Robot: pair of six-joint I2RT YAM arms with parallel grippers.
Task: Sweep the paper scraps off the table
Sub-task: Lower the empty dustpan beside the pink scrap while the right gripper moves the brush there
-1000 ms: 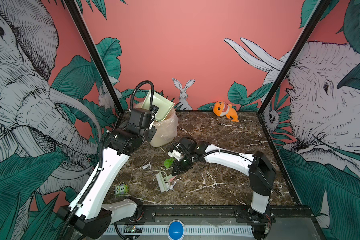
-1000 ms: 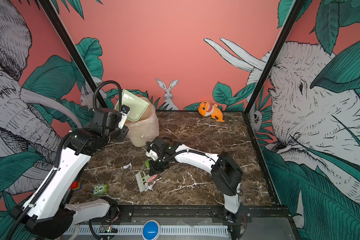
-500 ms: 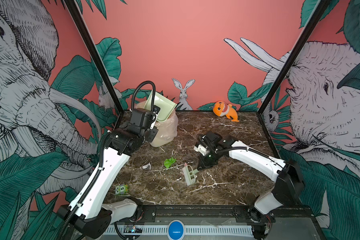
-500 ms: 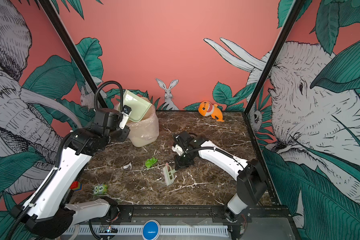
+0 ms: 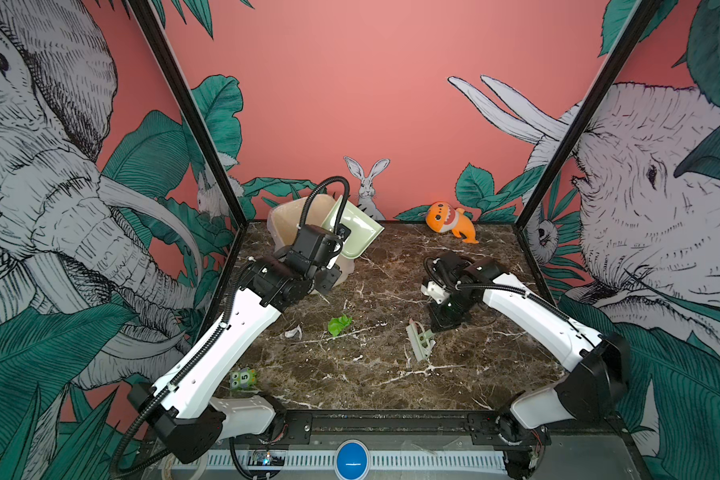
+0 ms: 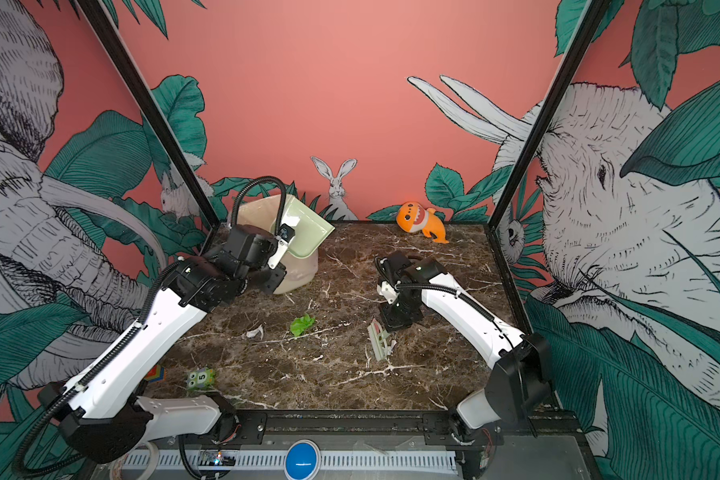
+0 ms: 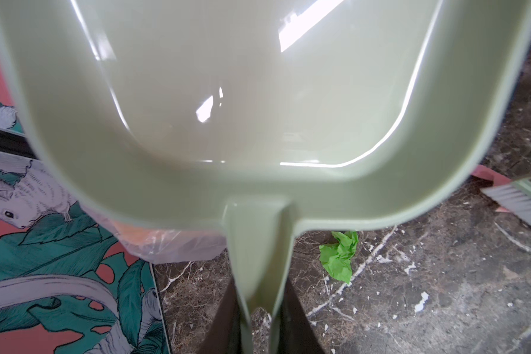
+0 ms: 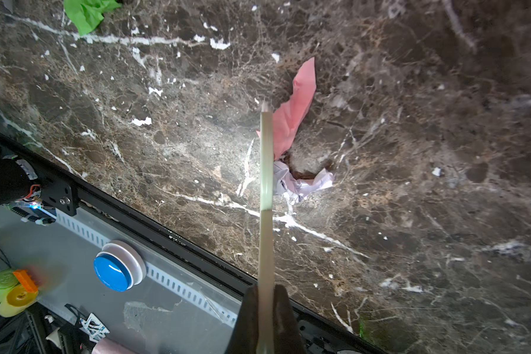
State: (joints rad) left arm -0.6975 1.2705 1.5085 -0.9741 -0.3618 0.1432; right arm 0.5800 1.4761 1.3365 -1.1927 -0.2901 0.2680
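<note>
My left gripper point(image 7: 259, 325) is shut on the handle of the pale green dustpan point(image 5: 352, 232), tilted over the translucent bin point(image 5: 285, 218) at the back left; the pan's inside looks empty. My right gripper point(image 8: 265, 306) is shut on the brush point(image 5: 418, 345), whose bristles rest on the table point(image 5: 371, 374) right of the middle. Two of the paper scraps, a pink one point(image 8: 295, 113) and a white one point(image 8: 305, 184), lie against the brush. A green scrap point(image 5: 339, 325) and a small white scrap point(image 5: 294, 332) lie apart, left of the middle.
An orange shark toy point(image 5: 449, 220) lies at the back wall. A small green numbered block point(image 5: 244, 378) sits at the front left by the left arm. The black frame edges the table, with a blue button point(image 5: 352, 459) in front of it.
My right arm has swung the brush to the right, away from the green scrap. The left arm still holds the dustpan at the bin, tipped a little differently.
</note>
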